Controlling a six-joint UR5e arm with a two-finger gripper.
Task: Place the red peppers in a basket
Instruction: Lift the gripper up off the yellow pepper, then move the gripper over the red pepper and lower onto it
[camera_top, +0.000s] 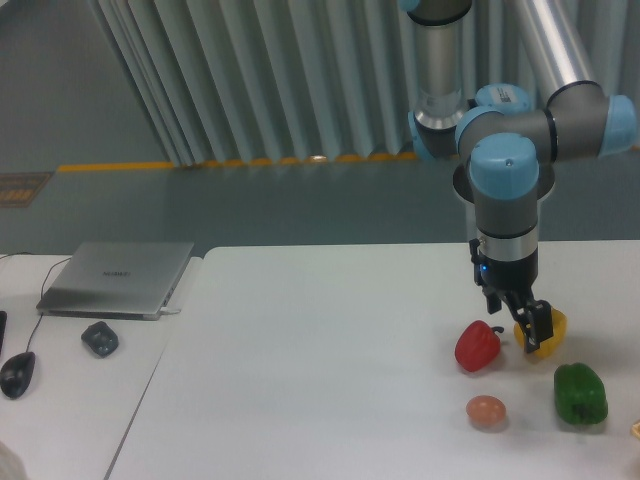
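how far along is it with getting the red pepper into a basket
Nothing is done yet: the red pepper sits on the table, ungripped, beside the yellow pepper. In hand: the gripper hangs low between those two, in front of the yellow one; whether it is open is unclear. Left: grasp, lift, place. No basket is in view.

Yellow pepper (553, 325) partly behind hand (527, 331).

A wall of pale grey vertical ribbed panels (250, 80) fills the frame from ten to two o'clock. Beneath it lies a dull grey-green floor (200, 205), crossed by a yellow painted stripe (120, 166) at nine o'clock. A white rectangular table (320, 370) spreads across six o'clock under soft, even light.
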